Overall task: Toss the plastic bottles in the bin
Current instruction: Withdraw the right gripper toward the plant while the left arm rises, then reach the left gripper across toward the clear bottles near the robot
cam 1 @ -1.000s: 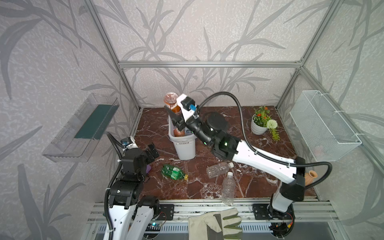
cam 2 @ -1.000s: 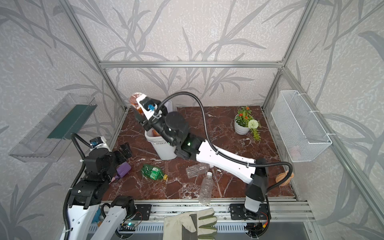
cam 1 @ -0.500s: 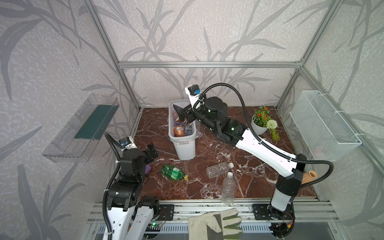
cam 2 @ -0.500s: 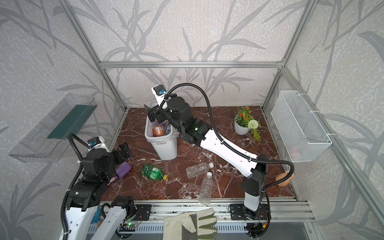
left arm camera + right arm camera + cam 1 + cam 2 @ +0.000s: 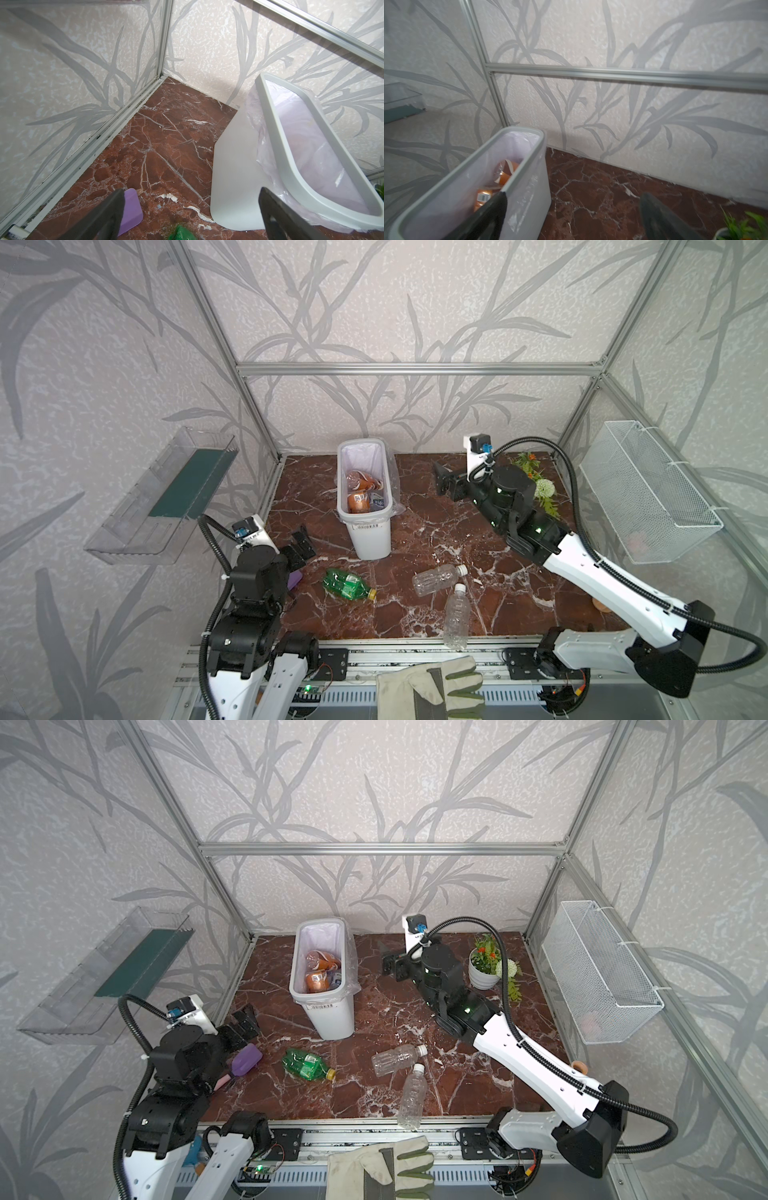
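Observation:
The white bin (image 5: pixel 370 539) (image 5: pixel 332 1019) stands at the back middle of the marble floor and holds brown-labelled plastic bottles (image 5: pixel 358 501) (image 5: pixel 505 174). On the floor in front of it lie a green bottle (image 5: pixel 347 584) (image 5: pixel 305 1063) and two clear bottles (image 5: pixel 436 578) (image 5: pixel 456 616). My right gripper (image 5: pixel 444 483) (image 5: pixel 574 195) hangs open and empty to the right of the bin's rim, pointing towards it. Low at the front left, my left gripper (image 5: pixel 300 546) (image 5: pixel 191 192) is open and empty, facing the bin's side wall (image 5: pixel 232 166), with the green bottle (image 5: pixel 182 232) just below it.
A purple object (image 5: pixel 246 1058) lies beside the left arm. A potted plant (image 5: pixel 484 973) stands at the back right behind the right arm. A wire basket (image 5: pixel 598 973) hangs on the right wall, a clear shelf (image 5: pixel 166 493) on the left. A work glove (image 5: pixel 432 691) lies on the front rail.
My right gripper held a brown-labelled bottle over the bin, let it go inside, opened, and swung away to the right. The left arm has risen slightly.

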### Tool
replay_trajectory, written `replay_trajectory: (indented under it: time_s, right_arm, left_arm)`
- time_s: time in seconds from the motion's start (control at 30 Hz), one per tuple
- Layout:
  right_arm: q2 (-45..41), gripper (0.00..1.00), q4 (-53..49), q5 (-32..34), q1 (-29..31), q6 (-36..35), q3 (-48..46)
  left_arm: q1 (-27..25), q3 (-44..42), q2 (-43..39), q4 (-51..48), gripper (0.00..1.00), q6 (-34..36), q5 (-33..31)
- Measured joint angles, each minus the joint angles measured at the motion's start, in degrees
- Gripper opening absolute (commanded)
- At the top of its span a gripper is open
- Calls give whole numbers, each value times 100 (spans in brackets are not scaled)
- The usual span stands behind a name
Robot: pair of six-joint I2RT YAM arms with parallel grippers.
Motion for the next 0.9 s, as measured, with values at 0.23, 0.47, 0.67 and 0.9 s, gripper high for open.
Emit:
replay_trajectory:
  time_s: [0.23,0.47,0.67,0.9]
  right_arm:
    - [-590,99,-542,-295,-1261,1266,-1834]
    - [-1088,99,-957,-632,-1963,2076,-2859]
    - [-1360,99,-1167,-756,-2055,2356,-3187]
    - [-1672,99,-1287,-798,-2085,2605,-3410]
  left_arm:
    - [-2,439,13,13,99,173,391]
    - [-70,457,0,55,99,243,732]
    - [-343,457,35,111,99,356,999]
    - [-2498,459,881,527,99,459,160]
